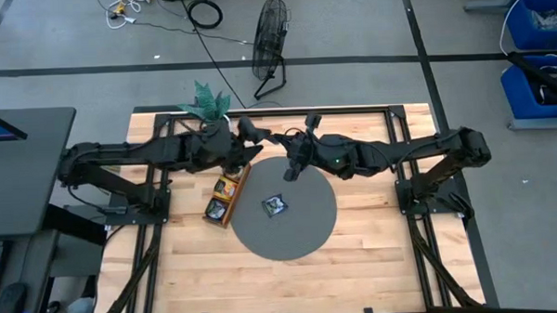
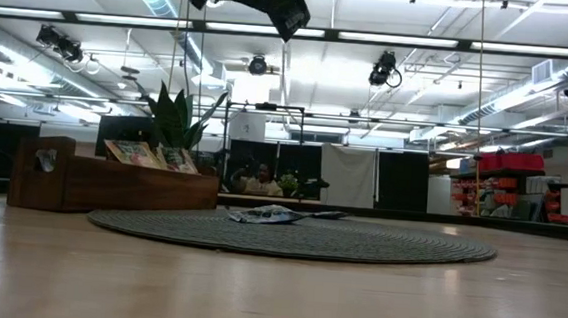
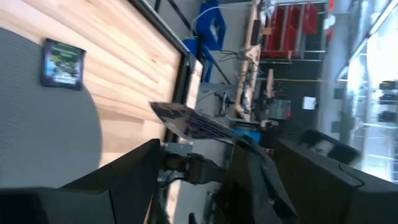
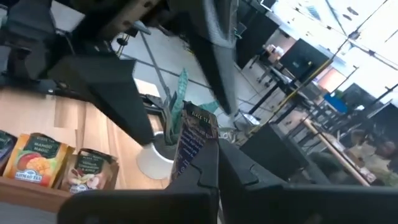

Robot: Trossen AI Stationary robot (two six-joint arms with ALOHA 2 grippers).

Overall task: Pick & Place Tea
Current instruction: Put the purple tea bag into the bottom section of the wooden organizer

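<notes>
High above the far part of the round grey mat (image 1: 304, 232), my right gripper (image 4: 209, 159) is shut on a dark blue tea sachet (image 4: 191, 138). My left gripper (image 1: 255, 135) faces it from the left, open, with its dark fingers (image 4: 109, 87) close beyond the sachet; I see no touch. In the left wrist view the held sachet (image 3: 194, 122) shows edge-on. Another dark sachet (image 1: 275, 206) lies flat on the mat. Yellow-orange sachets (image 4: 36, 160) stand in the long wooden tray (image 1: 223, 212) at the mat's left. My right gripper pinches the dark blue sachet by its lower edge (image 4: 186, 163) between its two fingers. The fingers lie roughly level, coming from the table's right. The sachet sticks out past the fingertips, tilted, lifted well clear of the table.
A potted plant (image 1: 207, 101) stands at the table's far edge behind the left arm. A fan (image 1: 271, 36) and cables lie on the floor beyond the table. The strip of the wooden table (image 1: 375, 265) nearer than the mat is bare.
</notes>
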